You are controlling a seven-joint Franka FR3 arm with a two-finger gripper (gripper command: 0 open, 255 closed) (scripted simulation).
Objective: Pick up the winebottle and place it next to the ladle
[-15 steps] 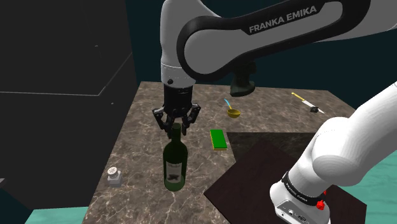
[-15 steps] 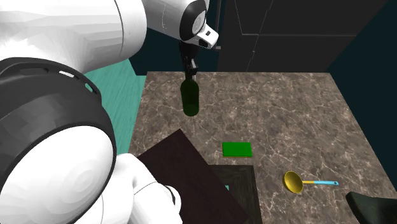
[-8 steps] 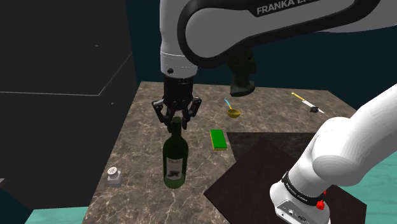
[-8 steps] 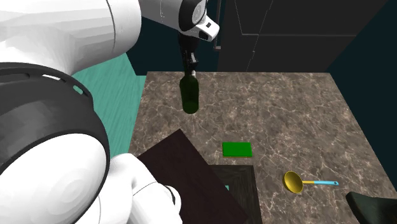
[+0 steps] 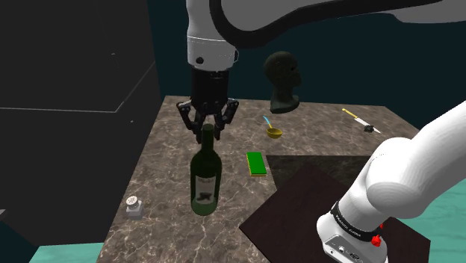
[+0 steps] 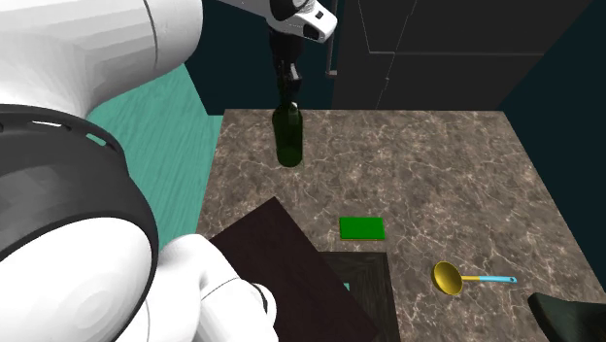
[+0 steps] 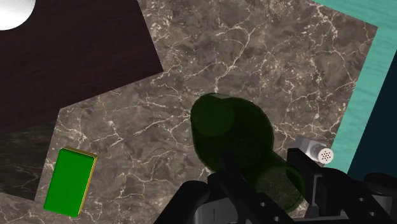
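A dark green wine bottle [image 5: 204, 179] with a pale label hangs upright just above the marble countertop [image 5: 164, 157], near its edge toward the shoulder view's left. My gripper [image 5: 207, 134] is shut on the bottle's neck from above. The second exterior view has the bottle [image 6: 287, 136] under the gripper [image 6: 287, 97] at the counter's far left. Looking down from the wrist, the bottle [image 7: 235, 143] extends away below the gripper [image 7: 251, 191]. The ladle [image 5: 273, 131], with a yellow bowl and blue handle, lies farther back on the counter; the ladle [image 6: 450, 278] is well apart from the bottle.
A green block [image 5: 256, 162] lies between bottle and ladle. A small grey shaker [image 5: 134, 205] stands near the counter's front corner. A dark mat [image 5: 299, 202] covers the counter by the stand. A black head bust [image 5: 283, 78] and a yellow-handled tool [image 5: 358, 119] sit at the back.
The gripper has risen with the wine bottle clasped in it, lifting the bottle a little off the counter. Nothing else has moved.
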